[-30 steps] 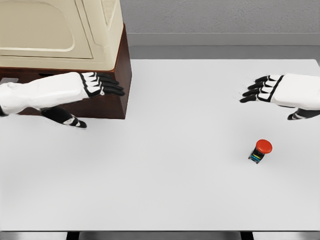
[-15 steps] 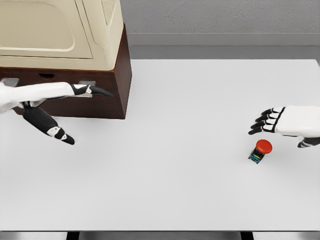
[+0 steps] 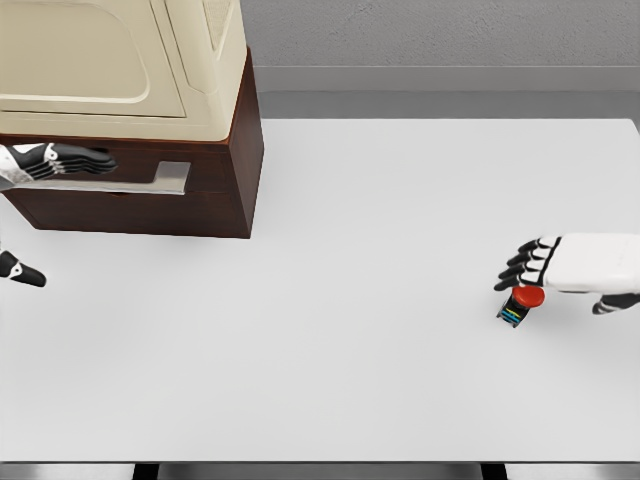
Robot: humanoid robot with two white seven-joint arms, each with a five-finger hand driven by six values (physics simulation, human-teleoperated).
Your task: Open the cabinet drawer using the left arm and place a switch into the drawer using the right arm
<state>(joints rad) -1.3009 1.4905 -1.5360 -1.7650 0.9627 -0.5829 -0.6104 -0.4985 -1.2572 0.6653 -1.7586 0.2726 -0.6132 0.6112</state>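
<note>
- Left hand (image 3: 60, 159) sits at the picture's far left edge, against the front of the cabinet drawer (image 3: 150, 172); its dark fingers lie straight along the drawer face, holding nothing that I can make out, so I read it as relaxed rather than clamped.
- Drawer front is a dark wooden band under the cream upper body of the cabinet (image 3: 130, 60), with a pale metal handle (image 3: 150, 178) running across it. The drawer looks shut or barely out; the handle is the stiff, safe place to hook fingers and pull.
- White table (image 3: 340, 300) carries everything; the stretch between the cabinet and the switch is wide.
- Switch (image 3: 520, 305) stands near the right edge, well apart from the drawer: a red mushroom cap on a small dark block. It looks light, rigid and likely to tip or slide if nudged, so pinching the block's flat sides seems safer than the rounded cap.
- Right hand (image 3: 545, 265) hangs just above and beside the cap, fingers curled downward but not closed on it.
</note>
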